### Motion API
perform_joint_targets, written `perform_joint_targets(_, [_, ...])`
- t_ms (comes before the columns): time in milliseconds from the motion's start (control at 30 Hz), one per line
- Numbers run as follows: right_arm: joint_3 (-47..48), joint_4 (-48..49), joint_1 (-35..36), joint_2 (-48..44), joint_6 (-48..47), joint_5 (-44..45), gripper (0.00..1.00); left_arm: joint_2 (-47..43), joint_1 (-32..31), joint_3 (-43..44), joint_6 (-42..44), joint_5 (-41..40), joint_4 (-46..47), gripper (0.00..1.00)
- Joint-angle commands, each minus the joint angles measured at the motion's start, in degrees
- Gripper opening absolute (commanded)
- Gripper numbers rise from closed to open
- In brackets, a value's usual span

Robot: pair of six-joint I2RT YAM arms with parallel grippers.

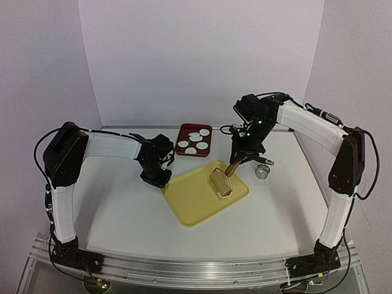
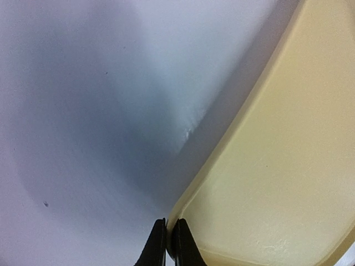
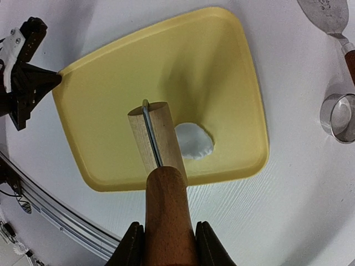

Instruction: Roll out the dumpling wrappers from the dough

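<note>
The dough [image 3: 195,141] is a flattened white patch on the yellow board [image 3: 166,66], partly hidden beside the wooden roller [image 3: 154,133]. My right gripper [image 3: 167,226] is shut on the roller's brown handle, and the barrel is held above the board [image 1: 196,199]. At the board's left corner, my left gripper [image 2: 168,223] is shut on the rim [image 2: 183,205]. Several dumpling wrappers [image 1: 200,146], round and white, lie in the red tray [image 1: 209,139] behind the board. In the top view the left gripper [image 1: 160,177] and right gripper [image 1: 236,160] flank the board.
A metal ring cutter [image 1: 263,172] stands right of the board, also seen as the ring cutter [image 3: 338,116] from the right wrist. A metal spatula [image 3: 327,16] with a wooden handle lies beyond it. The table's metal front rail [image 1: 196,266] runs below.
</note>
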Motion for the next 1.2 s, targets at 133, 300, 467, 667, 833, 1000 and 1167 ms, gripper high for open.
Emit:
perform_joint_targets(133, [-0.09,-3.35,0.14,-3.94,0.8,-0.33,0.0,5.32,-0.01,7.18,13.15,-0.23,-2.03,0.19])
perform_joint_targets(300, [-0.66,-5.42,0.16,-3.04,0.01,-1.44,0.0,6.04,0.06,10.31,4.06,-1.16,-4.25,0.42])
perform_joint_targets(467, [-1.61,-6.3,0.16,-2.09,0.27,-1.5,0.0,1.58,0.07,9.37,-10.13,1.81,-5.58,0.52])
perform_joint_targets(667, [-1.43,-6.55,0.16,0.11,0.99,-1.01,0.0,-6.06,-0.06,-0.81,-23.41,11.56,0.36,0.52])
perform_joint_targets(833, [-0.82,-6.41,0.17,1.5,0.29,0.8,0.0,-9.0,-0.07,-6.52,-27.47,15.72,5.89,0.52])
perform_joint_targets(1000, [0.26,-6.48,0.14,3.23,-0.04,2.81,0.0,-6.83,-0.12,-6.2,-27.17,16.36,5.6,0.39])
perform_joint_targets(1167, [0.11,-7.32,0.17,3.72,0.63,6.71,0.0,-4.69,-0.11,-5.64,-27.23,15.05,3.22,0.29])
